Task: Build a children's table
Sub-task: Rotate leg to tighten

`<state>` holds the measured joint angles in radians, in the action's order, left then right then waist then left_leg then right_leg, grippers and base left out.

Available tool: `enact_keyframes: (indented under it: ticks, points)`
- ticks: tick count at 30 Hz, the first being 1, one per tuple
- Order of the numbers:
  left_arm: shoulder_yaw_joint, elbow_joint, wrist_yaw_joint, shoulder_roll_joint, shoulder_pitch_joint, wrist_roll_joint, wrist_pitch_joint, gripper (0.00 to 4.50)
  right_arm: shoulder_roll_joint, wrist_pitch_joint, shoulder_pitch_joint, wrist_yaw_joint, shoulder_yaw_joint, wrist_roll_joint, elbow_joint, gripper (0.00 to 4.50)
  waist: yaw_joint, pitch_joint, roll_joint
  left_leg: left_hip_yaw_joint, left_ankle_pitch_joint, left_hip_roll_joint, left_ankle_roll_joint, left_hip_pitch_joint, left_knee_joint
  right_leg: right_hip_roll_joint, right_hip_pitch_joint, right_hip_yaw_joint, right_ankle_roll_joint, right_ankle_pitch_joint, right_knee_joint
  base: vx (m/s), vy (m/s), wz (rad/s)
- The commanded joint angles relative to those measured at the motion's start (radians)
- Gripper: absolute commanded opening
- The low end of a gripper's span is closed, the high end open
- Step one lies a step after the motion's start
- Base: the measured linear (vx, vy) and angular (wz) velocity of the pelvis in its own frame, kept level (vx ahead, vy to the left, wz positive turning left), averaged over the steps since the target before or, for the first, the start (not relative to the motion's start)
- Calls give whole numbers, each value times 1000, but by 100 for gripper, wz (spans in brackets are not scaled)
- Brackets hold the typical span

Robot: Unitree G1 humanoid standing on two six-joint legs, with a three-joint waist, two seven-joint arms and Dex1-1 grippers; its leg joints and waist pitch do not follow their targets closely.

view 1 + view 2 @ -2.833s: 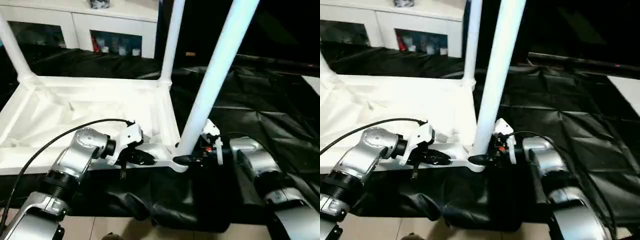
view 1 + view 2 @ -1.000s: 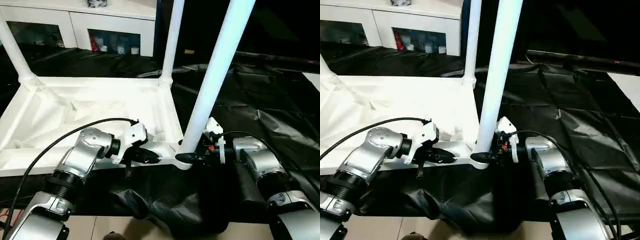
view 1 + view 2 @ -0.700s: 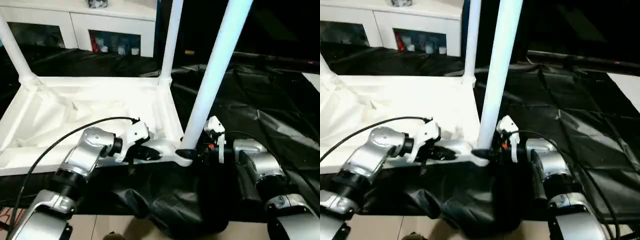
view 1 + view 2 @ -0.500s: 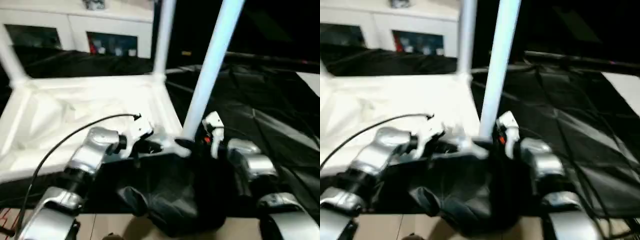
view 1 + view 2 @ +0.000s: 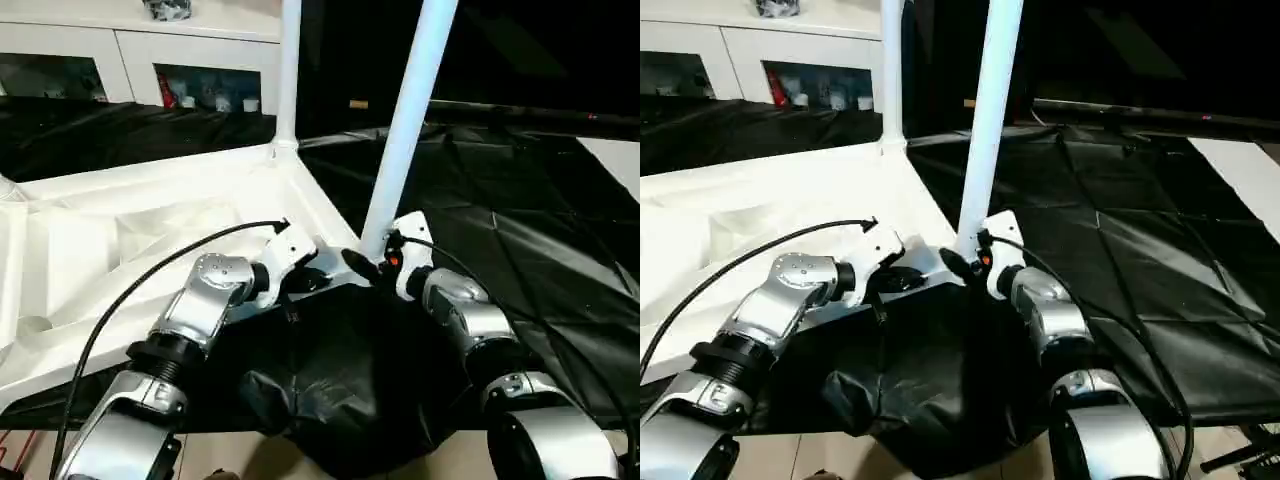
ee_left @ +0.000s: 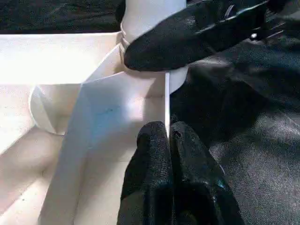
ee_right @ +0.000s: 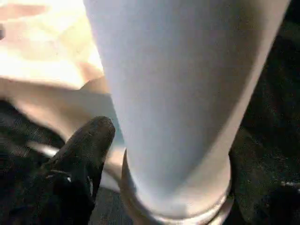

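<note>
The children's table lies upside down on the black sheet, and its near corner has swung since a second ago, so the near leg stands straighter at 12 o'clock from me. My left tool stays shut on the top's thin rim. My right tool straddles the leg's base; how firmly, I cannot tell. That leg looks seated.
</note>
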<state>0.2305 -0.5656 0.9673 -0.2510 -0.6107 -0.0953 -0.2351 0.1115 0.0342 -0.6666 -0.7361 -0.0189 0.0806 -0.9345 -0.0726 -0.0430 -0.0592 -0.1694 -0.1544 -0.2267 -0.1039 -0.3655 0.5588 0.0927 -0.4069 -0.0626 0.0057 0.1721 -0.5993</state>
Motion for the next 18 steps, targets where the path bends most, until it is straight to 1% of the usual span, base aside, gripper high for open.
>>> enact_keyframes:
  ticks: [1, 2, 3, 4, 5, 6, 7, 8, 9, 10, 11, 12, 13, 14, 17, 18]
  points:
    - [37, 61, 59, 31, -22, 55, 48, 0, -29, 12, 14, -186, 115, -2, 27, 370, -3, 58, 10, -8, -336, -2, 7, 7, -66, 36, 41, 30, -177, 306, 78, 0, 0, 0]
    - [38, 66, 74, 23, -18, 59, 48, 0, -14, 8, 19, -215, 122, -3, 35, 370, -4, 60, 10, -10, -309, -2, 14, 6, -64, 36, 44, 31, -189, 261, 72, 0, 0, 0]
    - [39, 73, 97, 12, -12, 65, 53, 0, 9, 1, 27, -263, 131, -2, 46, 370, -4, 60, 8, -11, -296, -2, 19, 4, -63, 35, 45, 31, -196, 239, 70, 0, 0, 0]
    - [39, 73, 97, 12, -12, 65, 53, 0, 9, 1, 27, -263, 131, -2, 46, 370, -5, 61, 9, -13, -274, -3, 27, 5, -61, 35, 45, 31, -210, 201, 66, 0, 0, 0]
    - [41, 84, 127, 0, -5, 76, 53, 0, 31, -7, 35, -316, 134, -1, 56, 370, -5, 62, 8, -13, -250, -3, 30, 5, -60, 35, 47, 31, -224, 167, 61, 0, 0, 0]
    - [41, 84, 127, 0, -5, 76, 53, 0, 31, -7, 35, -316, 134, -1, 56, 370, -6, 64, 8, -13, -237, -2, 32, 3, -58, 34, 50, 30, -231, 146, 57, 51, 4, 0]
    - [42, 106, 194, -25, 11, 99, 71, 0, 78, -7, 55, -428, 150, 7, 91, 370, -9, 63, 9, -15, -222, -3, 41, 6, -57, 32, 49, 30, -242, 112, 55, 0, 0, 0]
    - [42, 121, 233, -38, 20, 112, 76, 0, 103, -10, 66, -488, 158, 9, 108, 370, -19, 63, 8, -17, -209, -5, 54, 6, -53, 30, 53, 29, -250, 81, 51, 0, 0, 0]
    - [44, 124, 248, -48, 23, 112, 83, 0, 117, -2, 70, -521, 162, 12, 115, 370, -21, 63, 8, -18, -202, -6, 60, 4, -53, 29, 54, 29, -255, 65, 48, 0, 0, 0]
    - [44, 124, 248, -48, 23, 112, 83, 0, 117, -2, 70, -521, 162, 12, 115, 370, -23, 64, 10, -20, -196, -7, 67, 5, -52, 28, 52, 28, -262, 49, 45, 0, 0, 0]
    - [45, 124, 254, -53, 24, 109, 87, 0, 125, 3, 71, -537, 163, 13, 116, 370, -24, 64, 9, -20, -197, -7, 67, 8, -52, 29, 50, 28, -269, 50, 45, 0, 0, 0]
    - [45, 124, 254, -53, 24, 109, 87, 0, 125, 3, 71, -537, 163, 13, 116, 356, -25, 63, 9, -21, -203, -7, 65, 8, -52, 30, 51, 28, -270, 60, 45, 0, 0, 0]
    - [49, 133, 289, -70, 29, 118, 84, 0, 141, 29, 83, -593, 175, 29, 140, 347, -27, 60, 9, -20, -224, -7, 58, 9, -54, 31, 50, 28, -265, 99, 50, 0, 0, 0]
    - [49, 133, 289, -70, 29, 118, 84, 0, 141, 29, 83, -593, 175, 29, 140, 340, -30, 59, 9, -21, -245, -8, 51, 11, -55, 33, 49, 29, -258, 133, 53, 0, 0, 0]
    - [49, 139, 316, -87, 33, 122, 80, 0, 157, 67, 99, -660, 196, 41, 173, 328, -36, 57, 8, -20, -272, -9, 37, 11, -58, 34, 47, 30, -239, 193, 58, 0, 0, 0]
    - [49, 140, 317, -87, 33, 123, 80, 0, 157, 68, 100, -661, 196, 40, 174, 313, -37, 57, 8, -19, -278, -9, 34, 12, -58, 35, 46, 30, -236, 204, 59, 0, 0, 0]
